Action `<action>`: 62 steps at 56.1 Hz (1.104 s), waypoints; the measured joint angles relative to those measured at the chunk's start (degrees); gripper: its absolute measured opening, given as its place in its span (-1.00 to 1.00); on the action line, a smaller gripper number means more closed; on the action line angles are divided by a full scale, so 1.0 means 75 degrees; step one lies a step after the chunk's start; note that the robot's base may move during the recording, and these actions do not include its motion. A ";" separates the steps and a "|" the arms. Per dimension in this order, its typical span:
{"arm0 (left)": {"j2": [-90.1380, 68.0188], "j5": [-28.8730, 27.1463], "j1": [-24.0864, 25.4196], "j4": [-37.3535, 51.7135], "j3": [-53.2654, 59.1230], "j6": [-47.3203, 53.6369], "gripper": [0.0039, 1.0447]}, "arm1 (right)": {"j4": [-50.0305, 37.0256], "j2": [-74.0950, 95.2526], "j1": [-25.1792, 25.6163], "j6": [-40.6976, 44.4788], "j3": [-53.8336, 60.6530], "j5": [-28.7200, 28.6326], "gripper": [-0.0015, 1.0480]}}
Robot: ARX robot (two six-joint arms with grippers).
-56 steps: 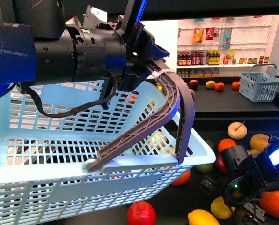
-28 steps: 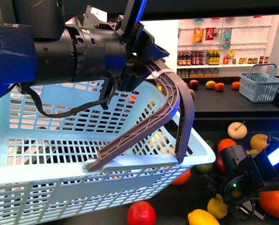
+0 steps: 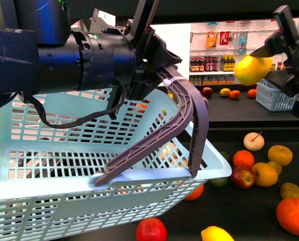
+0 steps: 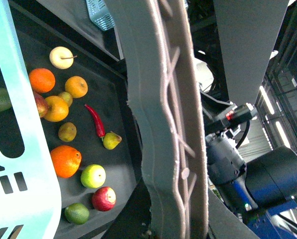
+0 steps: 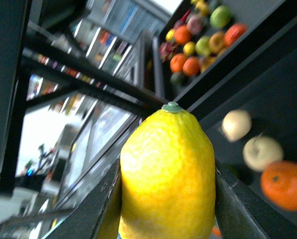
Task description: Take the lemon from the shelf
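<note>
The lemon [image 5: 166,159] is bright yellow, bumpy and egg-shaped, with a green nub on its tip. It sits squeezed between the fingers of the right pincer [image 5: 167,204]. The left pincer [image 3: 162,70] grips the grey basket handle [image 3: 189,108].

A large basket [image 3: 49,201] fills the near left. Its handle [image 3: 182,110] arches over its right side, clamped at the top by the left pincer [image 3: 162,75], which reaches in from the upper left. High on the far right, the right pincer [image 3: 264,64] grips the lemon [image 3: 251,70] in the air above the shelf [image 3: 225,211]. Right of the large basket, loose fruit [image 3: 262,173] lies clustered on the shelf tray, and another lemon [image 3: 217,234] lies at its near edge. Behind the right pincer, a small basket [image 3: 275,95] sits on the upper tier.
</note>
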State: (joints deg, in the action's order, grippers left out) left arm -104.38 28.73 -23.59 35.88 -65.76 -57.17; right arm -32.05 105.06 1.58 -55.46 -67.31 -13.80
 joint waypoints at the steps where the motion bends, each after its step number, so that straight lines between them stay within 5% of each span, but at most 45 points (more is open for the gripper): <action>1: 0.0000 0.0000 0.0000 0.0000 0.0000 0.0000 -0.82 | -0.0131 -0.0050 -0.0146 0.0003 0.0187 -0.0224 -0.16; 16: 0.0000 -0.0003 0.0003 0.0000 0.0000 0.0000 -0.82 | -0.0831 -0.0157 -0.1294 0.1110 0.1367 -0.0889 -0.16; 44: 0.0000 0.0000 0.0000 0.0000 0.0000 -0.0003 -0.82 | -0.0816 0.0490 -0.1830 0.2247 0.1542 -0.0667 -0.17; 62: 0.0000 0.0017 0.0000 0.0000 0.0000 -0.0023 -0.82 | -0.0912 0.0490 -0.1798 0.2328 0.1545 -0.0729 0.76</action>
State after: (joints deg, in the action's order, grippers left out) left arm -104.38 28.86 -23.59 35.88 -65.76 -57.34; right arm -38.89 108.73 -11.90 -38.00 -55.72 -19.27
